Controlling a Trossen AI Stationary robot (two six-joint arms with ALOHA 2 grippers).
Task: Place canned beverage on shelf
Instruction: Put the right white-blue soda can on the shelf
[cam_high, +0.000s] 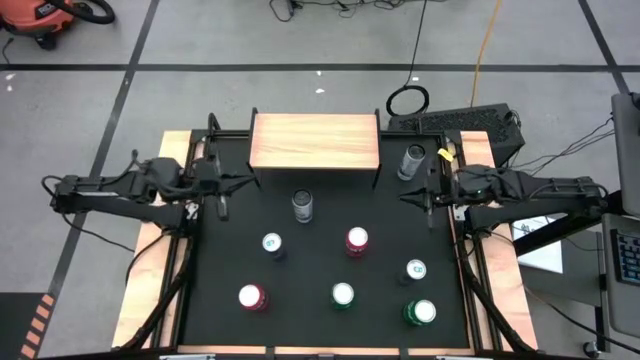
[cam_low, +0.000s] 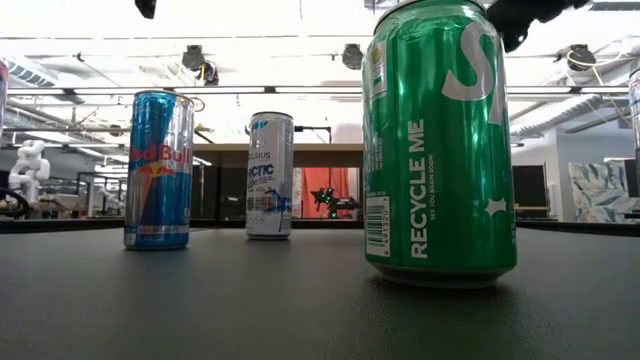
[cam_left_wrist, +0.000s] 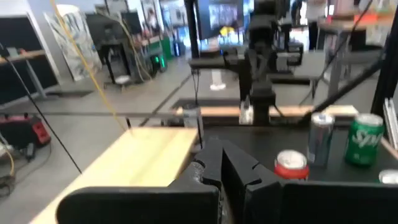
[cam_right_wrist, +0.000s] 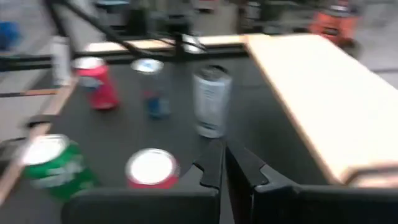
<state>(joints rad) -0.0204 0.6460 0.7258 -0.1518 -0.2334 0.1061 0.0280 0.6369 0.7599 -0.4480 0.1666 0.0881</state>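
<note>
With the light-wood shelf (cam_high: 314, 141) bare and cans standing on the black mat, both the left gripper (cam_high: 222, 183) and right gripper (cam_high: 423, 190) hover beside it, jaws closed on nothing; the next move, I judge, is reaching for the silver can (cam_high: 302, 206) just before the shelf.

- Left arm: extends in from the left side of the table, links roughly level, wrist pointing toward the centre.
- Left gripper (cam_high: 220, 187): fingers (cam_left_wrist: 210, 163) pressed together, tips meeting; nothing between the jaws.
- Right arm: mirrors the left, extending in from the right side, wrist pointing toward the centre.
- Right gripper (cam_high: 425, 195): fingers (cam_right_wrist: 214, 163) closed tip to tip; nothing between the jaws.
- Both grippers face each other, well apart.
</note>
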